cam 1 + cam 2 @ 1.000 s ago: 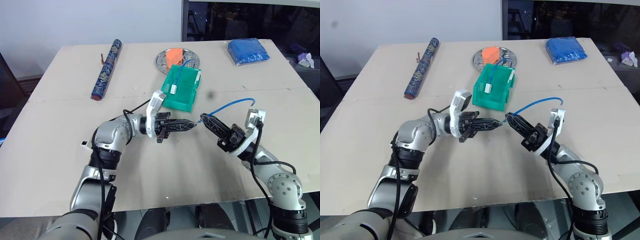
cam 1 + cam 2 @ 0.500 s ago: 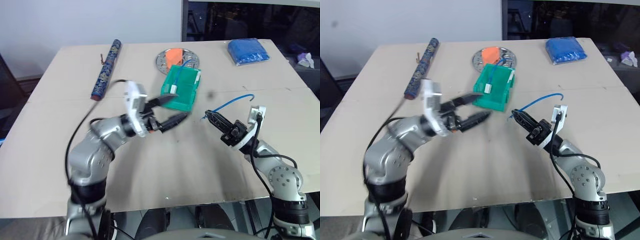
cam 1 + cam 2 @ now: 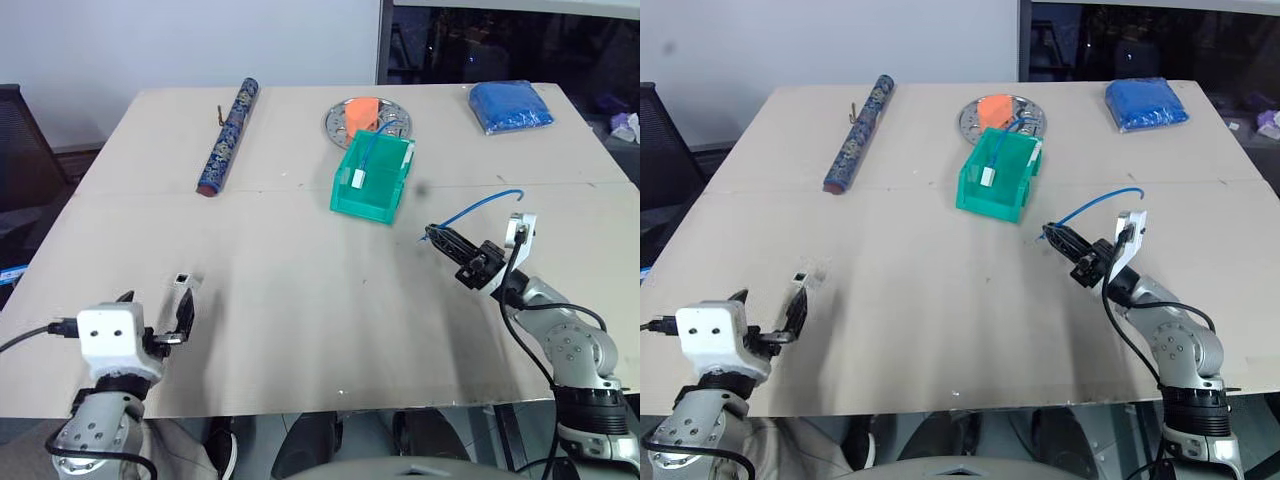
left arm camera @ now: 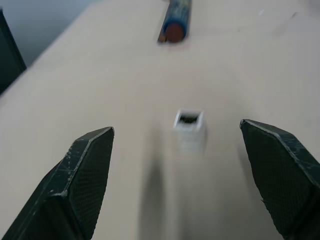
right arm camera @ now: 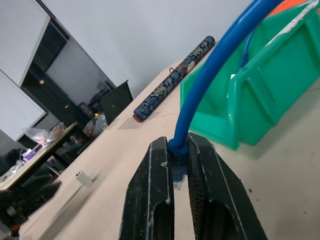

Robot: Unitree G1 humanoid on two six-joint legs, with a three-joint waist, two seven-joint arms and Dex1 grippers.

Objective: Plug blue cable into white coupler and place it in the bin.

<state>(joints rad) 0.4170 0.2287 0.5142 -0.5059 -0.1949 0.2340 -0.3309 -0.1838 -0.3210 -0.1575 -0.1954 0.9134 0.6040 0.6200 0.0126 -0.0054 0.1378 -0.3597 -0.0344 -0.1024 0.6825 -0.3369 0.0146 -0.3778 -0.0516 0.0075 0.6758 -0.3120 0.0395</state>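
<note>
**Cable held on the right, coupler waiting on the left**

The right gripper (image 3: 436, 236) pinches the blue cable (image 3: 478, 205) just behind its plug. Its two fingers are tight on it, as the right wrist view shows. From there the cable curves up and away over the table (image 3: 300, 290), with its far end in the air.

The left gripper (image 3: 155, 317) is low at the near left edge of the table. Its two black fingers (image 4: 82, 175) are spread wide and hold nothing. The white coupler (image 3: 181, 280) stands on the table just past them, not touching either one. Its dark socket faces up.

The bin (image 3: 372, 181) sits farther back, near the middle of the table. Inside it lie another blue cable and a small white piece. A round metal plate (image 3: 367, 116) is just behind the bin. A dark blue patterned tube (image 3: 228, 136) lies at the back left, and a folded blue cloth (image 3: 511, 105) at the back right.
</note>
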